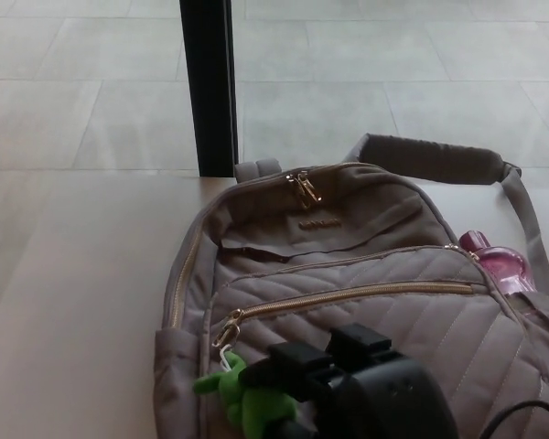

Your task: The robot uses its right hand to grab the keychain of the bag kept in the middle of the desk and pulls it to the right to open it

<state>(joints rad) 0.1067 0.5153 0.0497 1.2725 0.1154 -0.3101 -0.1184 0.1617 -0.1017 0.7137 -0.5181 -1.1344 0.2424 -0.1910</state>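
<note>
A smooth, pale beige desk surface (73, 311) fills the lower part of the view. Beyond its far edge lies a floor of large, light grey square tiles (366, 101) with thin grout lines. A black vertical post (209, 87) rises behind the desk edge.

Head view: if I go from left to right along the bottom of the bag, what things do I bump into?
Green keychain toy → robot's right hand → pink bottle in the side of the bag.
</note>
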